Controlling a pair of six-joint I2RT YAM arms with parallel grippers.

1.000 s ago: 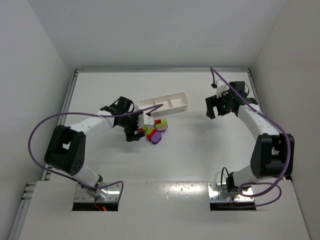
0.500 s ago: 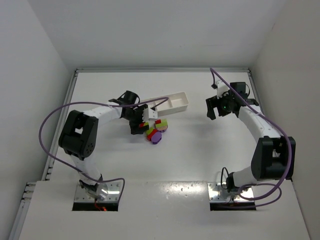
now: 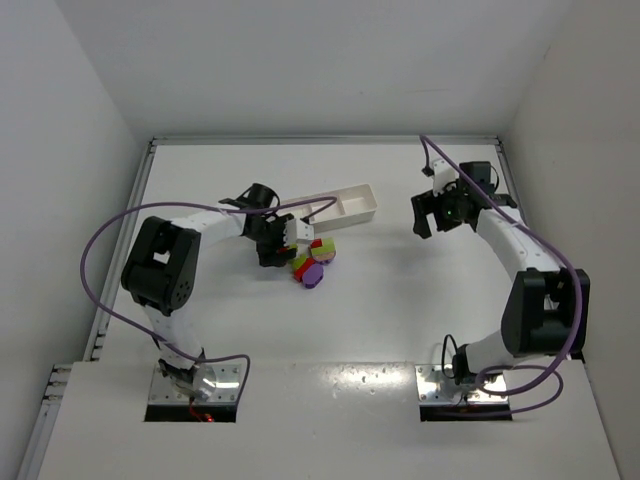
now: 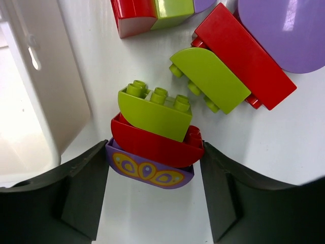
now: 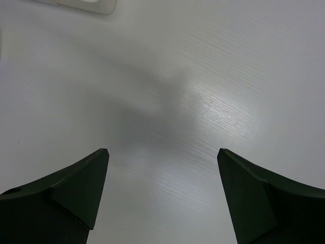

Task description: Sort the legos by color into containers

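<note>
From above, the left gripper (image 3: 276, 251) sits low on the white table (image 3: 400, 320), with the small heap of red, yellow-green and purple plastic legos (image 3: 313, 264) right at its fingertips and the long, shallow white plastic tray (image 3: 345, 207) just beyond and to one side of it. The right gripper (image 3: 444, 213) hangs well away from both. Plain white walls close in the table on three sides. The left wrist view shows its jaws pressed against both ends of a purple brick with a yellow pattern (image 4: 150, 173), which carries a curved red brick (image 4: 152, 145) and a yellow-green studded brick (image 4: 154, 110). So it is pinching that stack of three colours. Ahead of the fingers lie a yellow-green curved brick (image 4: 213, 79), a long red brick (image 4: 247, 56) and a purple rounded piece (image 4: 284, 30); the tray wall stands close on the left. These look light, hard and slick. I'd guess the stack could split at the studs, so a grip on the flat ends seems safest. In the right wrist view that gripper (image 5: 162, 199) is spread wide over bare, faintly glossy table, with only a tray corner (image 5: 87, 4) far ahead.
</note>
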